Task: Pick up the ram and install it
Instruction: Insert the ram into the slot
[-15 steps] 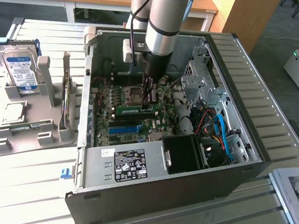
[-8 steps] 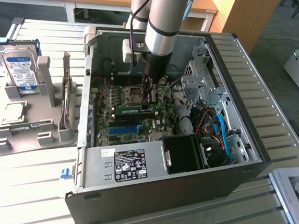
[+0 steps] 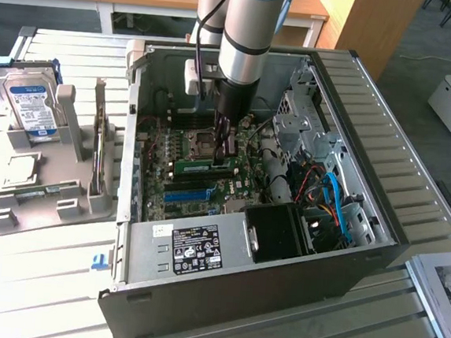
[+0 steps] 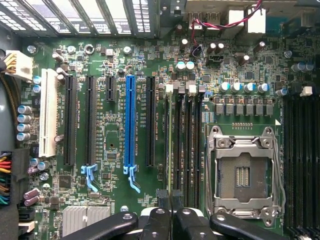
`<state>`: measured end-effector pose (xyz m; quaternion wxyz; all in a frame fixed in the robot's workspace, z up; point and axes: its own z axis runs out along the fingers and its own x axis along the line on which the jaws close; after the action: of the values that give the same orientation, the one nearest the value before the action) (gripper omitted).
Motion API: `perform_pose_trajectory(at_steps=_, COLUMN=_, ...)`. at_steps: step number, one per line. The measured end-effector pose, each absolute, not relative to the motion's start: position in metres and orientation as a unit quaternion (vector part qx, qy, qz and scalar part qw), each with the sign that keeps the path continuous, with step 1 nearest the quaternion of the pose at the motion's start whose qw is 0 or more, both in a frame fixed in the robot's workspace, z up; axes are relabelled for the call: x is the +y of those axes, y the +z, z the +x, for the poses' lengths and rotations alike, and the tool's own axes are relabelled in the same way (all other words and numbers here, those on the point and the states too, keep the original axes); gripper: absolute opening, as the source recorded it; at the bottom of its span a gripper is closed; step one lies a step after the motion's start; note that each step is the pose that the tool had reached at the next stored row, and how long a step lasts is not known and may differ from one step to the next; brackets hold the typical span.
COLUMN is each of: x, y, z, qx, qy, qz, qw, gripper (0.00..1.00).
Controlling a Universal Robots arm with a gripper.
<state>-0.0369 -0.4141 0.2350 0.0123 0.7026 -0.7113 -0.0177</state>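
Ram (image 3: 194,165) in end effector (image 4: 170,196), slots close alongside.

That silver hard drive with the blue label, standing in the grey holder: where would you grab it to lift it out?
Probably by its upper part, coming from above. The hard drive stands nearly upright, leaning back, with its lower end tucked behind posts of the grey holder, so only the top is free. Pinch it across its front and back faces.
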Motion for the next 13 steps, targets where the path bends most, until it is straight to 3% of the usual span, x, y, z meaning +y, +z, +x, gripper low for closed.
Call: perform_pose_trajectory(at_steps=13, x=-0.4145, y=0.2351, z=-0.0364, qx=-0.713, qy=-0.018, qz=0.701, qw=0.012, gripper=0.12)
